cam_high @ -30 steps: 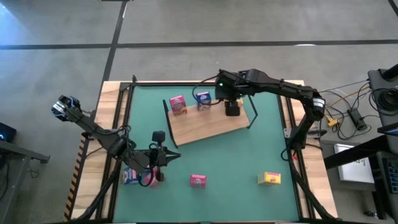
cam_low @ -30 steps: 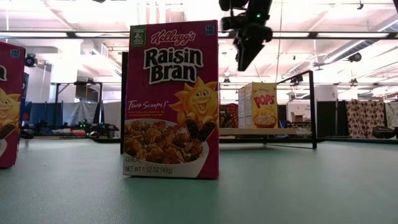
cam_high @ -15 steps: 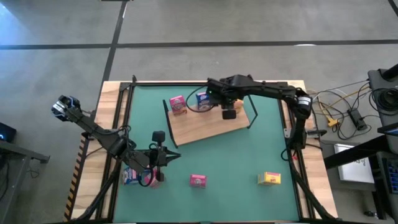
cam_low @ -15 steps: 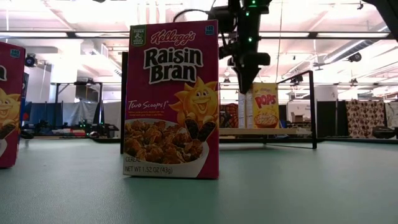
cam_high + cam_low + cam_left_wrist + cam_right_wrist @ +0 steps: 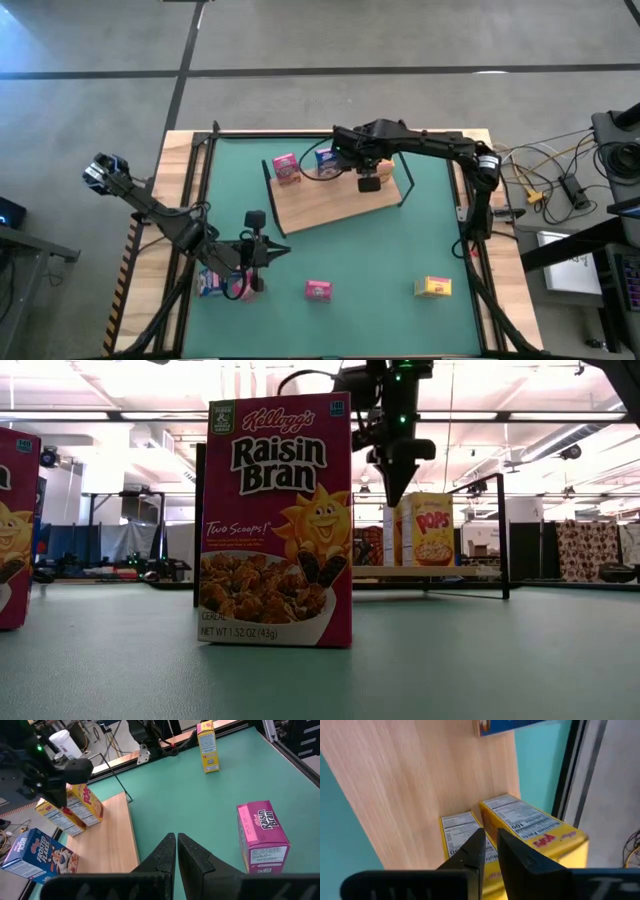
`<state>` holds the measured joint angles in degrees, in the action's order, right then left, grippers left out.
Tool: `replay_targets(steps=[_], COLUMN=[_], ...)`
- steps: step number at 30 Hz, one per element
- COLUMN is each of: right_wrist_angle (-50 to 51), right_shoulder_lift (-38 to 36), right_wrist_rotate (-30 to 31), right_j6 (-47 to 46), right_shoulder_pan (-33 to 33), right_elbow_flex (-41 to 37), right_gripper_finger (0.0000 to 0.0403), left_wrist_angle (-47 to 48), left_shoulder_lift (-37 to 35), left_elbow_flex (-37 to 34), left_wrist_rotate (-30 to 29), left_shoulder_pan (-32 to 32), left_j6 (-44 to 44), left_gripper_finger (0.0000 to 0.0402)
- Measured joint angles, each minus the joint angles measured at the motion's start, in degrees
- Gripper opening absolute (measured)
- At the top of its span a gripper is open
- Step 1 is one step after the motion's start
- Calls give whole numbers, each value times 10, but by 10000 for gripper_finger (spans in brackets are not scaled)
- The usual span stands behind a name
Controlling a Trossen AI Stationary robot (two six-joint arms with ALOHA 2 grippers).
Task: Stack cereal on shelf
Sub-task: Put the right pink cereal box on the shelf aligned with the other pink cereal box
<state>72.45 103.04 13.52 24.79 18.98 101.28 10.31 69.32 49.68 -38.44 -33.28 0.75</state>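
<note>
A: Where is the right end effector (image 5: 369, 183), and how do its fingers stand?

B: It hangs over the upper right part of the shelf (image 5: 330, 205), in the upper middle of the high view. In the right wrist view the two fingers (image 5: 520, 857) are almost together, with only a thin gap, and the edge of a yellow box seems to sit between them. Two yellow boxes (image 5: 520, 827) stand side by side on the board directly under it. I think they stand close to the wire frame (image 5: 405, 182) so that the row stays tight.

A: So it holds something?

B: It looks so. The boxes rest on the wood.

A: What else is on the shelf?

B: A blue box (image 5: 325, 160) and a pink box (image 5: 286, 168) stand along the upper edge, left of the yellow ones.

A: And the cereal that is not yet placed?

B: On the green bench (image 5: 400, 250), a pink Raisin Bran box (image 5: 318, 290) at lower centre and a yellow box (image 5: 433, 288) at lower right, well apart.

A: The other arm?

B: The left end effector (image 5: 262, 250) waits at lower left, fingers pressed together, beside some boxes (image 5: 212, 284) near the bench edge.
</note>
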Motion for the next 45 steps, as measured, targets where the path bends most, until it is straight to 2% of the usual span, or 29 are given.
replay_targets(steps=[6,13,21,31,40,45], right_wrist_angle=[-43,-99,-95,-94,-121,-184], right_shoulder_lift=[-28,-27,-9,-13,-99,-181], right_wrist_rotate=[30,31,31,30,-75,-102], right_j6=[-27,-28,-28,-32,-89,-119], right_shoulder_pan=[5,33,57,54,-2,-64], right_elbow_flex=[10,7,5,2,-17,-92], right_gripper_finger=[38,38,38,38,38,38], left_wrist_angle=[0,0,1,1,0,0], left_shoulder_lift=[0,0,0,0,0,0], left_elbow_flex=[0,0,0,0,0,0], left_wrist_rotate=[0,0,0,0,0,0], left_shoulder_pan=[0,0,0,0,0,0], left_j6=[0,-2,-2,-2,-27,-51], left_gripper_finger=[1,1,1,1,1,1])
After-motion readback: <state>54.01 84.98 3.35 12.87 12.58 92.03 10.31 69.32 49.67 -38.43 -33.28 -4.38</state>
